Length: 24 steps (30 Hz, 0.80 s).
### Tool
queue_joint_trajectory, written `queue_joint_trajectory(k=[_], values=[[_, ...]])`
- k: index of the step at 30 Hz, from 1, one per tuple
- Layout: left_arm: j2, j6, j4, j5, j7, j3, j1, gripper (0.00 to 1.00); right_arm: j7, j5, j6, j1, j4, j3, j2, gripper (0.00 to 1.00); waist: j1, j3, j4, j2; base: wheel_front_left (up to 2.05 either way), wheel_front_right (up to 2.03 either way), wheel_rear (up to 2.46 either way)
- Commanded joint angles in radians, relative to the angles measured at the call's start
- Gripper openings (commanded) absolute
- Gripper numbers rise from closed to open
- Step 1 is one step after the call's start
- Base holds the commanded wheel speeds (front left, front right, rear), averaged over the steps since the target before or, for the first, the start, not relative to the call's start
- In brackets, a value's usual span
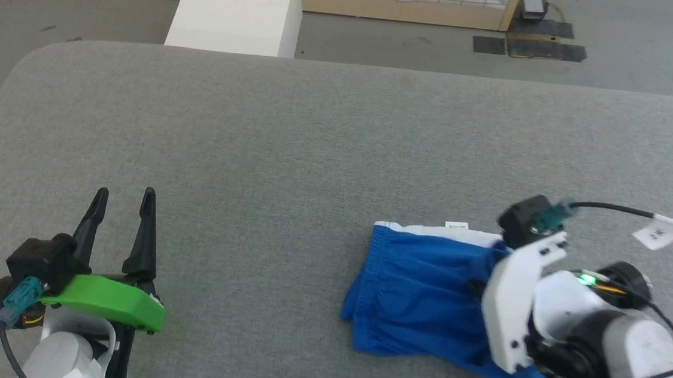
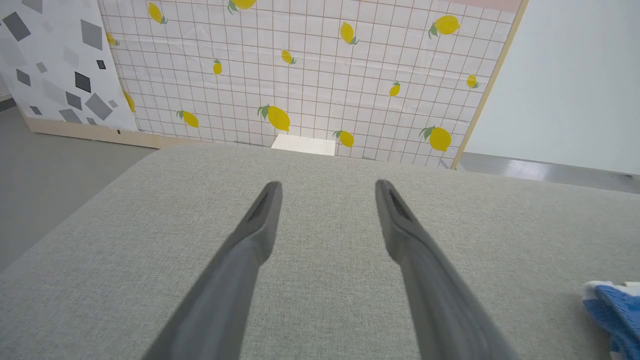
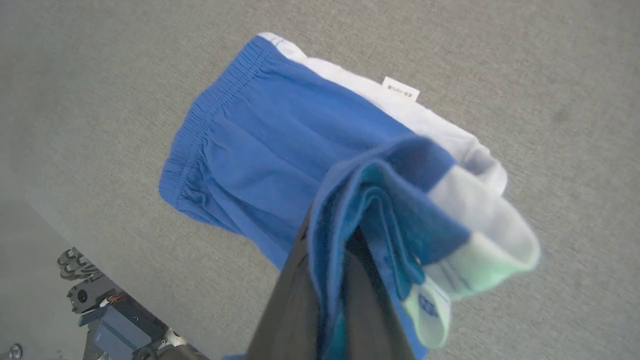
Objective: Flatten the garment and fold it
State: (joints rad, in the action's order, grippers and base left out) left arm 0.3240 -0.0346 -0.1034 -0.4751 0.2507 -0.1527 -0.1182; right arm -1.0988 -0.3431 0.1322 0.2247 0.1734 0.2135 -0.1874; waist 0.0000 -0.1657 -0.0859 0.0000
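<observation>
The garment (image 1: pixel 418 291), royal-blue shorts with a gathered waistband and white trim, lies partly folded on the grey table (image 1: pixel 316 139) at the lower right of the head view. My right gripper (image 3: pixel 345 240) is shut on a bunched edge of the garment (image 3: pixel 280 140) and lifts that edge over the rest; the blue and white cloth drapes over its fingers. In the head view the white wrist bracket hides the grip. My left gripper (image 1: pixel 122 202) rests open above bare table at the lower left, its fingers (image 2: pixel 260 220) spread with nothing between them. A corner of the garment (image 2: pixel 617 310) peeks in at the lower right of the left wrist view.
A white block (image 1: pixel 236 7) stands past the table's far edge, before a lemon-print grid panel (image 2: pixel 310 75). The table's rounded corner (image 1: pixel 28 62) is at the far left. A black cable (image 1: pixel 629 211) runs off my right wrist. The robot's base (image 3: pixel 115 325) shows below the table's edge.
</observation>
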Motion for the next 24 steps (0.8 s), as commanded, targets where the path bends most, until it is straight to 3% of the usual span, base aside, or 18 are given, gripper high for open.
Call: queue_joint_trajectory(k=[1, 14, 16, 24], values=[[-0.002, 0.004, 0.001, -0.006, 0.001, 0.000, -0.001, 1.00, 0.028, -0.005, -0.002, 0.030, -0.026, 0.017, 0.019, 0.00, 0.0000, -0.010, -0.015, 0.0000, 0.00, 0.00, 0.00], [-0.013, 0.021, -0.021, -0.016, 0.005, -0.010, -0.015, 1.00, 0.229, 0.057, -0.002, 0.135, -0.350, 0.084, 0.109, 0.00, 0.0000, -0.036, -0.059, 0.0000, 0.00, 0.00, 0.00], [-0.015, 0.022, -0.024, -0.016, 0.006, -0.011, -0.016, 1.00, 0.271, 0.054, -0.002, 0.147, -0.375, 0.102, 0.116, 1.00, 0.0000, -0.037, -0.060, 0.0000, 0.00, 0.00, 0.00], [-0.011, 0.030, -0.040, -0.015, 0.007, -0.013, -0.011, 1.00, 0.342, 0.009, -0.002, 0.187, -0.340, 0.203, 0.123, 1.00, 0.0000, -0.014, -0.030, 0.0000, 0.00, 0.00, 0.00]])
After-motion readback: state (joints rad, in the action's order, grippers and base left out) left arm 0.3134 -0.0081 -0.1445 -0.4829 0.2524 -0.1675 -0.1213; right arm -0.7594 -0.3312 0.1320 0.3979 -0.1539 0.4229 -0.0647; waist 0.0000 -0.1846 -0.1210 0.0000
